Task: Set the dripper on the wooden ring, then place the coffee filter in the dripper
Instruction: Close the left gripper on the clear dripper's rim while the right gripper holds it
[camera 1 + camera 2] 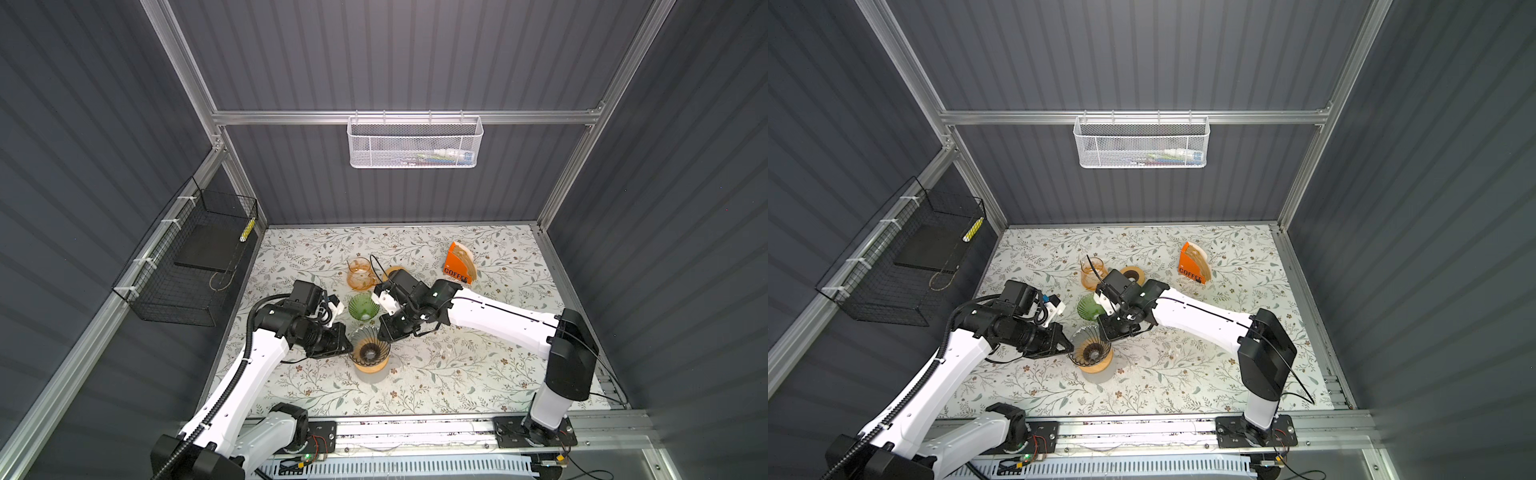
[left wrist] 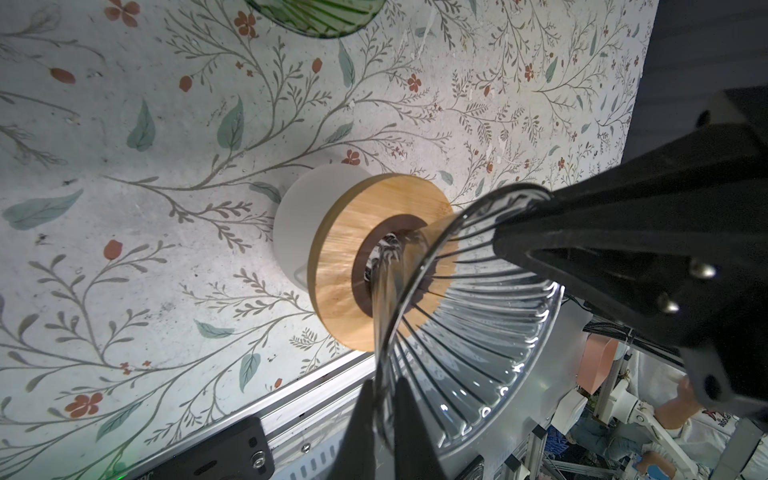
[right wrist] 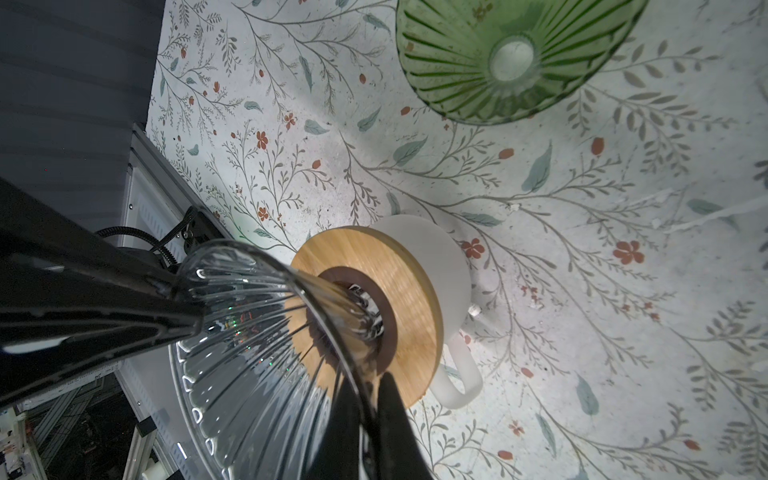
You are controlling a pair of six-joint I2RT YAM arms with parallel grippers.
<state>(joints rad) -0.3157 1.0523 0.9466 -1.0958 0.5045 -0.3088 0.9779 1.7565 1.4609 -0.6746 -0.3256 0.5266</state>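
Observation:
A clear ribbed glass dripper has its narrow end in the dark hole of a wooden ring on a white mug. My left gripper is shut on the dripper's left rim, one finger inside and one outside. My right gripper is shut on the dripper's far right rim in the same way. The coffee filter, beige paper, stands in an orange COFFEE box at the back right, away from both grippers.
A green glass dripper stands just behind the mug, between the two wrists. An amber glass vessel and a second wooden ring lie further back. A black wire basket hangs on the left wall and a white mesh basket on the back wall.

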